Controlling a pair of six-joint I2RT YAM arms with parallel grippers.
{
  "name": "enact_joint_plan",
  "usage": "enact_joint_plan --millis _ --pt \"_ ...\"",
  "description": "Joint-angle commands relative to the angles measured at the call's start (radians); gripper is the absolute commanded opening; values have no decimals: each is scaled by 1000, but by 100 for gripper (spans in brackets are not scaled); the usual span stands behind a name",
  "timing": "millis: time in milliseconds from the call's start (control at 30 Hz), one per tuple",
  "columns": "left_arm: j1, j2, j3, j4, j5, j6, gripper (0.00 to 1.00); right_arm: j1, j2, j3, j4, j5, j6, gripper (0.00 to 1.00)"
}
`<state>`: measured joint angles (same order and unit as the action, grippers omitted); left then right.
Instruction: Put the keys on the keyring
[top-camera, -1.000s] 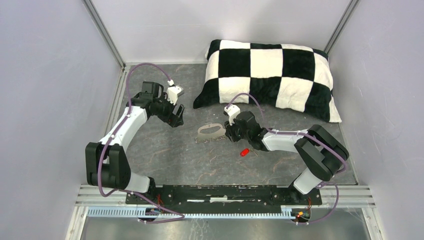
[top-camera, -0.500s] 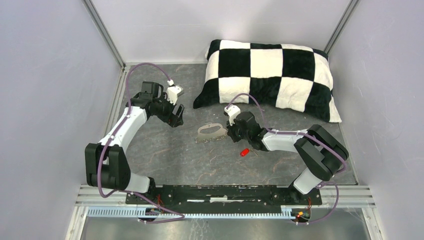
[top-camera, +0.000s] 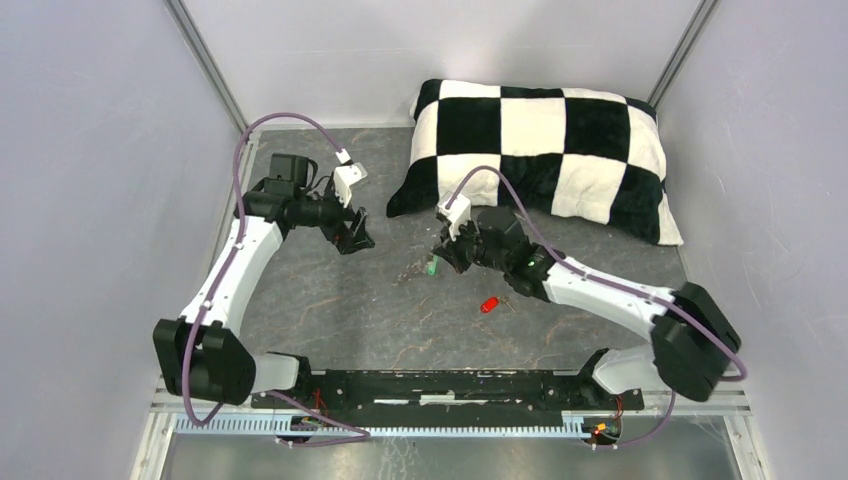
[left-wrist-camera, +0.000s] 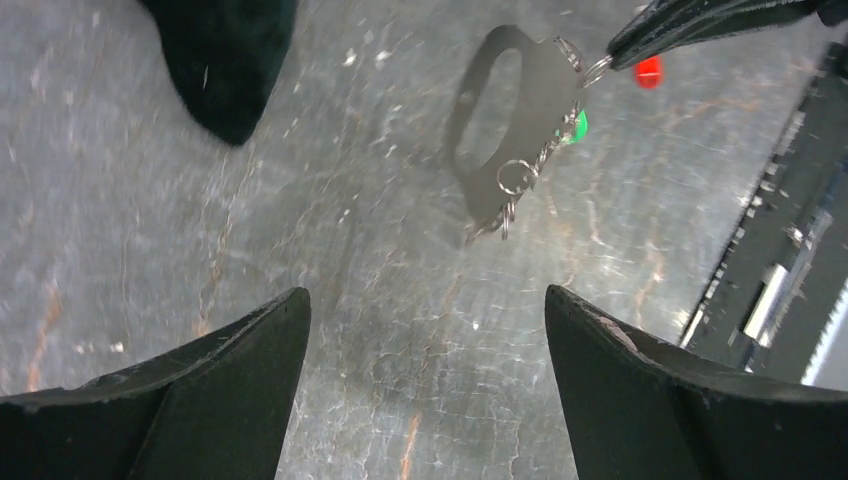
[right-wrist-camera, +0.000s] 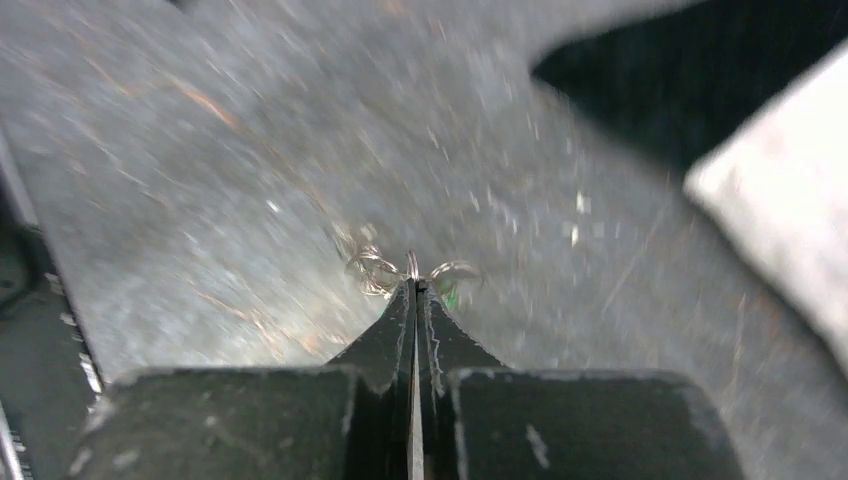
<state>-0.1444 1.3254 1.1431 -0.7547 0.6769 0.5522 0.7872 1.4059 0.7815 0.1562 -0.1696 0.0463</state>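
The right pincer (right-wrist-camera: 414, 290) is pressed shut on the thin grey metal wire keyring (left-wrist-camera: 545, 150), gripping it at its top edge, so that the ring hangs from the fingertips above the dark mottled tabletop (top-camera: 380, 310), roughly mid-scene and just near of the black-and-white checked pillow (top-camera: 545, 125). Held by that one point, the ring dangles freely, which would leave its wire reachable from the left. The small key with the bright green plastic head (top-camera: 431, 267) hangs at the ring; whether it is threaded on or merely caught I cannot tell. The small key with the bright red plastic head (top-camera: 489, 304) lies loose on the tabletop, nearer and a little to the right, clear of the ring, so by my judgement that one is yet to be fitted. The left pincer (left-wrist-camera: 425, 370) hovers to the left with its jaws spread wide, holding nothing, its camera aimed at the hanging ring, probably ready to assist.
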Motion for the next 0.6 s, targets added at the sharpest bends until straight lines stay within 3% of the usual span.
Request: enact_joint_plan --millis 0,167,367,567 --pt "-28 -87 124 -196 224 194 93 72 -149 124 -50 -68 -103 0" --pt "-132 -109 292 -397 220 267 93 167 -253 188 -92 -41 -149 1" --pt "-197 -143 431 -421 248 148 76 302 -317 265 -129 33 -199 0" --pt "-246 -185 476 -529 313 124 74 404 -332 351 -197 126 -248 0"
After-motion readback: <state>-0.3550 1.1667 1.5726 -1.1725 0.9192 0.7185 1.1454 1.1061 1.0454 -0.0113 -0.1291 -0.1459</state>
